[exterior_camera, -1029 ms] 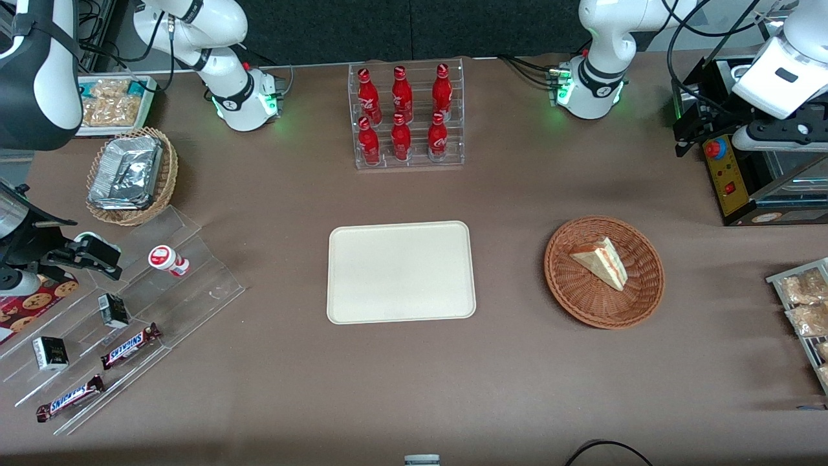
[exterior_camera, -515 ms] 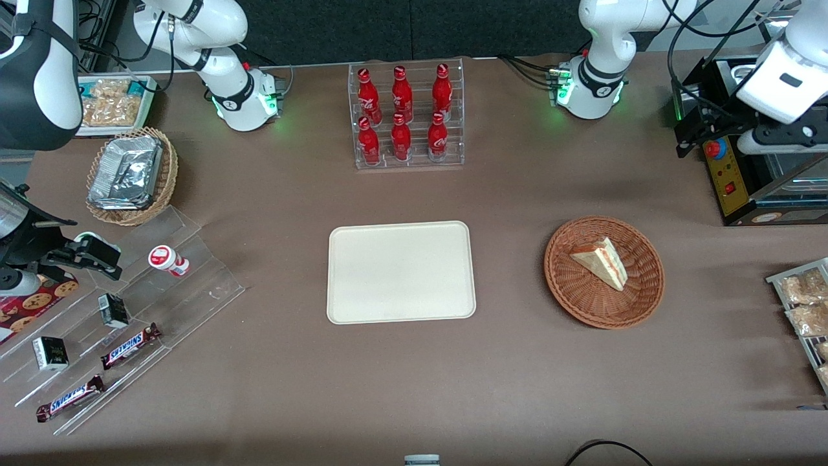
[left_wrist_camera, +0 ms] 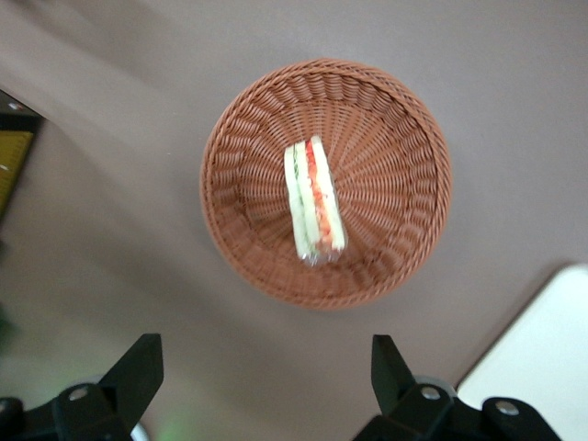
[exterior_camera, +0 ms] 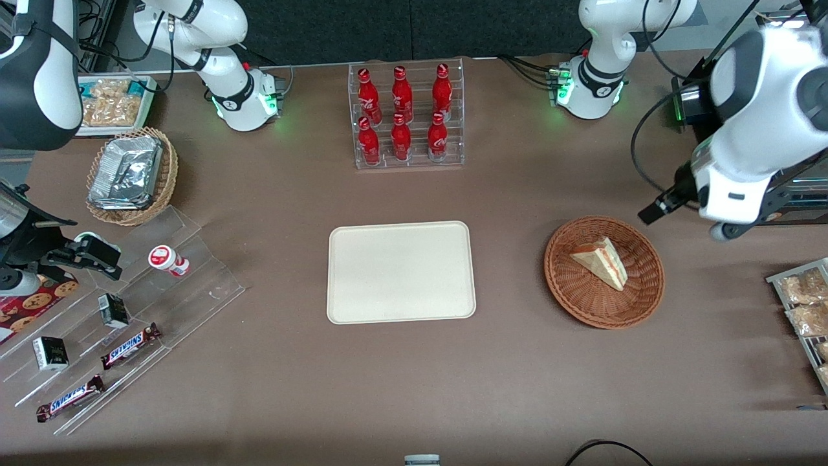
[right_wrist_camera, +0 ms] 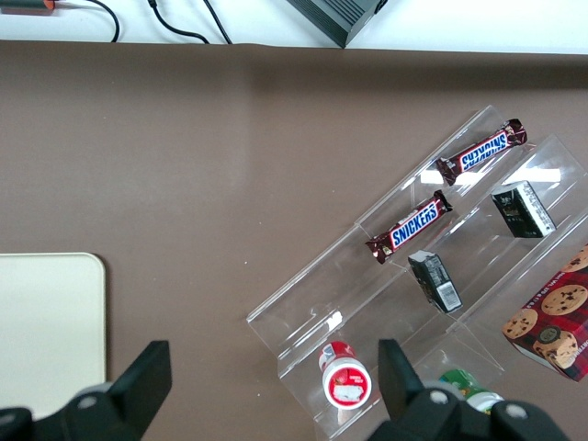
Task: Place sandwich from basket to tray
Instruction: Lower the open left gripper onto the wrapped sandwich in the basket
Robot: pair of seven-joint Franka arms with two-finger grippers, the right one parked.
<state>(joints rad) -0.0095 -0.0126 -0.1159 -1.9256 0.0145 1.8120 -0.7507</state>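
Note:
The sandwich [exterior_camera: 601, 262], a pale wedge with red and green filling, lies in the round reddish-brown basket [exterior_camera: 582, 305]. The cream tray [exterior_camera: 401, 272] lies flat at the table's middle, beside the basket toward the parked arm's end. My left gripper [exterior_camera: 653, 210] hangs high above the table just off the basket's rim, toward the working arm's end and farther from the front camera. In the left wrist view the gripper [left_wrist_camera: 265, 367] is open and empty, with the sandwich [left_wrist_camera: 312, 197] standing on edge in the basket [left_wrist_camera: 395, 184] and a tray corner [left_wrist_camera: 542, 354] in sight.
A clear rack of red bottles [exterior_camera: 407, 116] stands farther from the front camera than the tray. A black control box [exterior_camera: 731, 188] and a rack of snack bags [exterior_camera: 802, 304] are at the working arm's end. A tan basket of foil trays [exterior_camera: 129, 175] and a clear stepped stand [exterior_camera: 123, 310] are at the parked arm's end.
My left arm has swung in from the table's edge toward the basket and now hangs much closer to it. The sandwich, basket and tray have not moved.

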